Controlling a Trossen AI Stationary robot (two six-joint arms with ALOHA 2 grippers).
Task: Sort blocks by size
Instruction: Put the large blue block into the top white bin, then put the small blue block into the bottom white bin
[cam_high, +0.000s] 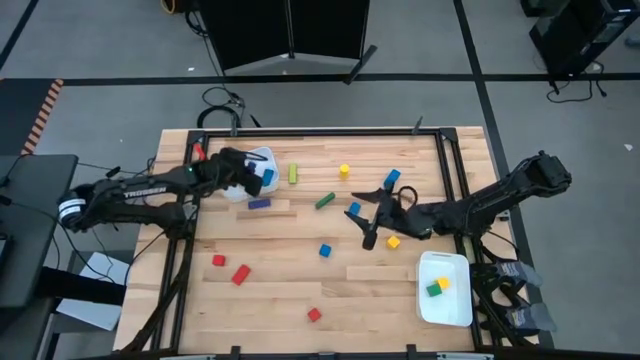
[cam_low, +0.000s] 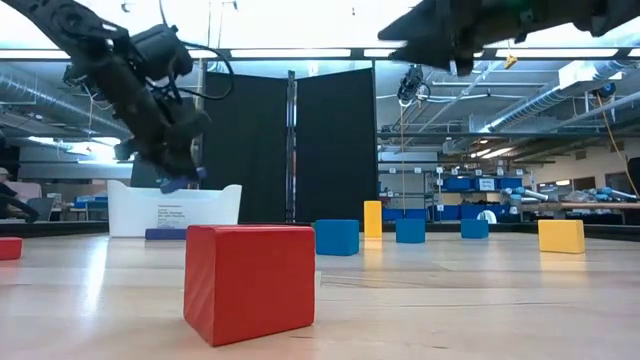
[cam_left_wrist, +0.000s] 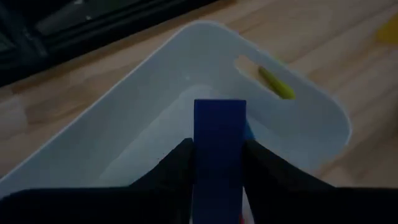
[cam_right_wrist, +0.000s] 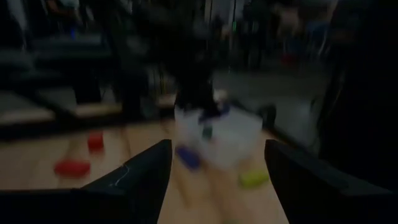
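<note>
Two white trays sit on the table: one tray (cam_high: 252, 190) near the far left corner, the other tray (cam_high: 445, 290) near the right front corner with a green block (cam_high: 433, 289) and a yellow block (cam_high: 443, 283) inside. Over the far-left tray the left gripper (cam_high: 262, 177) hangs, its fingers (cam_left_wrist: 177, 163) closed on a long blue bar (cam_left_wrist: 217, 149) above the tray's floor. The right gripper (cam_high: 367, 222) hovers mid-table with fingers spread and nothing between them, a yellow cube (cam_high: 393, 241) just beside it. Loose on the wood in the high view I count three red blocks, four blue, two green and two yellow. The widest bare stretch runs along the front edge, broken only by a red cube (cam_high: 314, 314).
</note>
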